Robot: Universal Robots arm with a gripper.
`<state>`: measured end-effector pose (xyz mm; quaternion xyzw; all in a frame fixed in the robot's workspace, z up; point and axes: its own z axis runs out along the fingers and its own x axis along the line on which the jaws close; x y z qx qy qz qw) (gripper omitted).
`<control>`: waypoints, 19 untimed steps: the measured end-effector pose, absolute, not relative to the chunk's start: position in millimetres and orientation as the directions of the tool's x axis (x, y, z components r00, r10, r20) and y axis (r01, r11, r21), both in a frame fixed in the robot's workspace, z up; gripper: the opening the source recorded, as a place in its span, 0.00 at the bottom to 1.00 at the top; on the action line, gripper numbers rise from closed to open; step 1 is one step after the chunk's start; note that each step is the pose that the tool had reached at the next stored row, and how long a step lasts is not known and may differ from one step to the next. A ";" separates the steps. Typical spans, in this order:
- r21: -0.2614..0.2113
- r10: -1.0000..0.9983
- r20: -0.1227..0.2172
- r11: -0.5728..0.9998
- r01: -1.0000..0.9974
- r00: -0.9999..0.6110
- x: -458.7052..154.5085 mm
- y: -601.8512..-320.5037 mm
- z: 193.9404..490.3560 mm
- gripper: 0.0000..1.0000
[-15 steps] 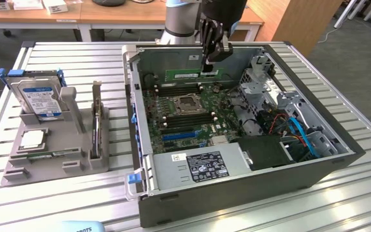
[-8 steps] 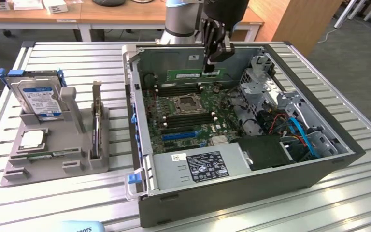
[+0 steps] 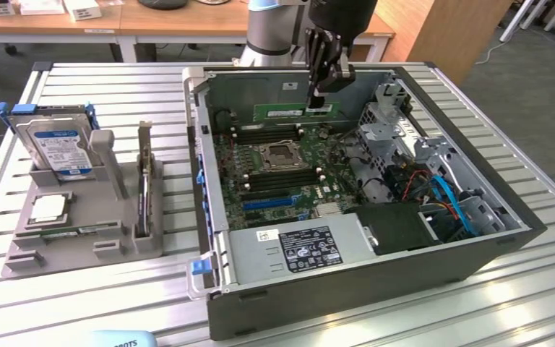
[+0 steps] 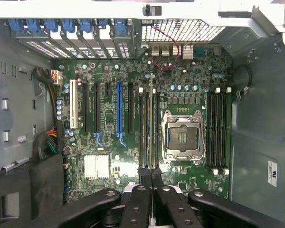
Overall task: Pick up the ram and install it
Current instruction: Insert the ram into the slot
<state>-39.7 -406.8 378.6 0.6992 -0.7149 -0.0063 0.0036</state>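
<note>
Exterior view: one black two-finger gripper is clamped narrow on one long green circuit-board ram stick. The stick is held on edge inside the open dark-grey computer case, its long axis running across between the exterior view's left and right, with one grey parts tray carrying one silver hard drive beside the case. Wrist view: the ram shows edge-on as a thin line parallel to the black memory slots beside one square silver processor socket; whether it touches a slot cannot be told.
</note>
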 end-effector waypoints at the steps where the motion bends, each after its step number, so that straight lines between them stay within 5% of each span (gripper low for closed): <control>1: 0.014 -1.000 -0.004 0.022 -1.000 -0.022 -39.7 -406.8 378.6 0.12; 19: 0.014 -1.000 -0.004 0.022 -1.000 -0.022 -39.7 -406.8 368.4 0.12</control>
